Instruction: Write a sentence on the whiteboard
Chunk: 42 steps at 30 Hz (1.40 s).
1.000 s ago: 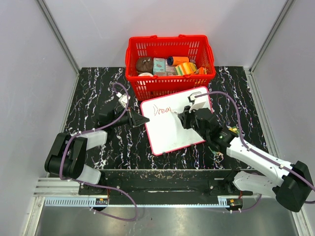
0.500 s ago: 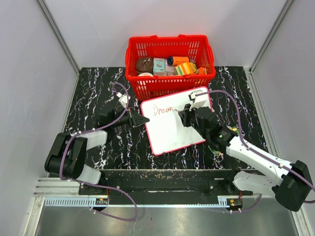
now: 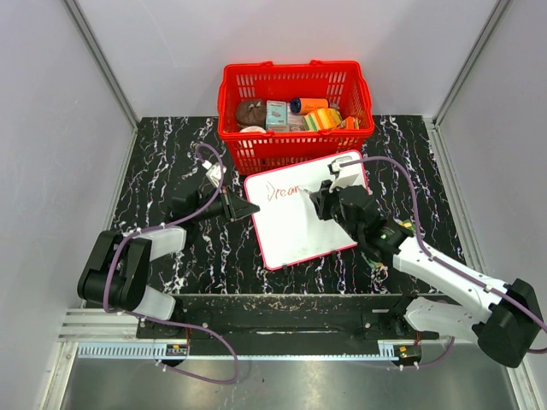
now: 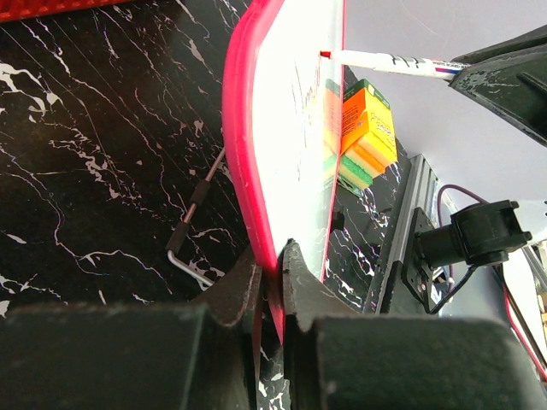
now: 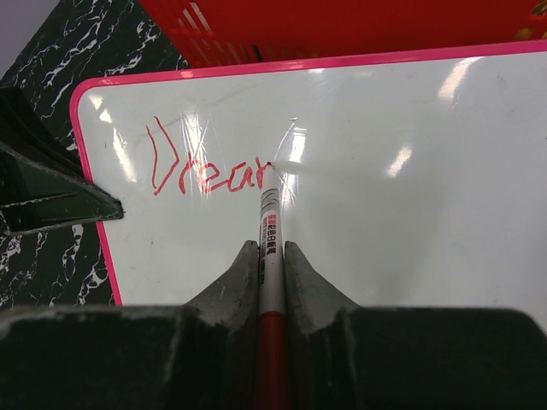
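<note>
On the whiteboard, right gripper clamped on marker, left gripper pinching its edge

Left tool and right tool both clamped.

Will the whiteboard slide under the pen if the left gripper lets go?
Likely: the whiteboard looks thin and light on a glossy table. It seems stiff, unbent where the left gripper pinches its rim. The pen might pivot it.

A white whiteboard rimmed pink-red with red handwriting, a white-and-red marker, a red lattice basket, and a black table veined white.
</note>
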### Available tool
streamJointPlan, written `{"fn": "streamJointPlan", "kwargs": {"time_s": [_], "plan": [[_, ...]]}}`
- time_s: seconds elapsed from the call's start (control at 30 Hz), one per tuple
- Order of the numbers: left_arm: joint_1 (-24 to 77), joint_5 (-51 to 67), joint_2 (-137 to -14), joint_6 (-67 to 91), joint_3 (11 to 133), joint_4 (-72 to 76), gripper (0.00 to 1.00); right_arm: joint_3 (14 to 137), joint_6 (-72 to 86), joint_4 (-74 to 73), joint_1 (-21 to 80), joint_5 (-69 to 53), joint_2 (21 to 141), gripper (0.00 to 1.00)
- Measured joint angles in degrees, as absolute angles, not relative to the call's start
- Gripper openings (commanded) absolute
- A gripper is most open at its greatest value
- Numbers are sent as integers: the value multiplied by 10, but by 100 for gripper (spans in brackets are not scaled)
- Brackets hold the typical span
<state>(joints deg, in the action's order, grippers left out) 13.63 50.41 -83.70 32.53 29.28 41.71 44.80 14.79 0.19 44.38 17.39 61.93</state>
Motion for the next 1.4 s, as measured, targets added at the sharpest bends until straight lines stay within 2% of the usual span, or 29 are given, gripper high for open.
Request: {"fn": "streamJointPlan", "kwargs": {"time_s": [1.4], "plan": [[138,504,-836,322,293,416,0,450,152,-10,442,179,615,0]]}}
